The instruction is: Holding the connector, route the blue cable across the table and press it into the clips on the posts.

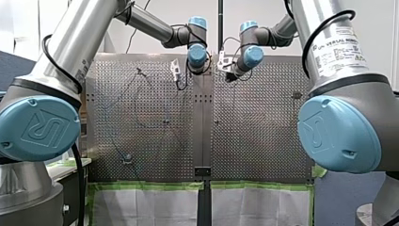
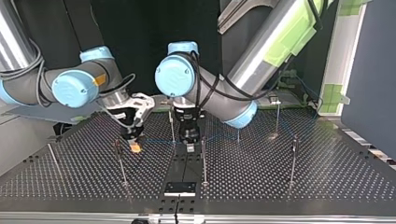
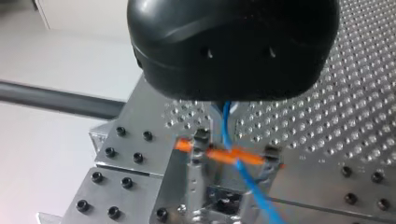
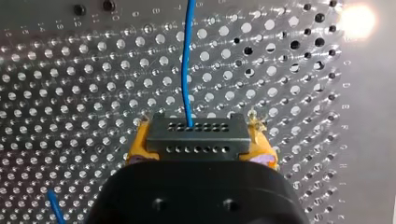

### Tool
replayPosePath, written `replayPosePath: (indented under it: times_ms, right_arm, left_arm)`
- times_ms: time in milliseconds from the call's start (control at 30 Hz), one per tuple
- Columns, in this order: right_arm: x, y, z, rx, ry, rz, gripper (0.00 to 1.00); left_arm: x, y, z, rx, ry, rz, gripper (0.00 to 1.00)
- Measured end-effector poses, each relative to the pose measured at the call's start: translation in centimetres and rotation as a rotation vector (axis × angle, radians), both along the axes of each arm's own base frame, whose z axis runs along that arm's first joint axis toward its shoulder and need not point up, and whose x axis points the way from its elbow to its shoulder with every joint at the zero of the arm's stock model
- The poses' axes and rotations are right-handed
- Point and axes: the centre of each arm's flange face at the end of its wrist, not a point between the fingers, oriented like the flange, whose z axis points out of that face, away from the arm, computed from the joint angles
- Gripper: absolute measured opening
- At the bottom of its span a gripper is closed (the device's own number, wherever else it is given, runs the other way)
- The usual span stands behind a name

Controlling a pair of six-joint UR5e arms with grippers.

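My right gripper (image 4: pixel 201 140) pinches a dark grey rectangular connector (image 4: pixel 197 135) with rows of small holes between its yellow pads (image 4: pixel 138 145), over the perforated metal table (image 4: pixel 70 93). The thin blue cable (image 4: pixel 187 60) leaves the connector's far face and runs on across the table. At my left gripper (image 2: pixel 190 144) the cable comes out from under the black housing and crosses an orange clip bar (image 3: pixel 224 155). I cannot tell whether that gripper is spread or pressed together.

In the top view, our left gripper (image 2: pixel 190 147) hangs over the middle of the table (image 2: pixel 327 177), our right gripper (image 2: pixel 135 146) near, at its nine o'clock. A post (image 2: pixel 203 158) stands just beside it at four o'clock. The connector (image 4: pixel 197 133) sits in our right gripper, the cable (image 4: pixel 187 60) running ahead.
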Motion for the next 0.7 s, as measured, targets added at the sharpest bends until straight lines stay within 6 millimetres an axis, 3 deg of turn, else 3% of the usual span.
replayPosePath:
  times_ms: [267, 700]
  right_arm:
    - [-0.2, 0.8, -0.8, 0.016, 0.010, 0.002, 0.00]
    - [-1.4, 1.9, -5.0, 0.090, 0.055, -0.008, 0.00]
  left_arm:
    - [-1.0, -0.8, -2.6, -0.013, -0.002, -0.042, 0.00]
    - [-2.1, -1.1, -7.0, -0.032, -0.001, -0.083, 0.00]
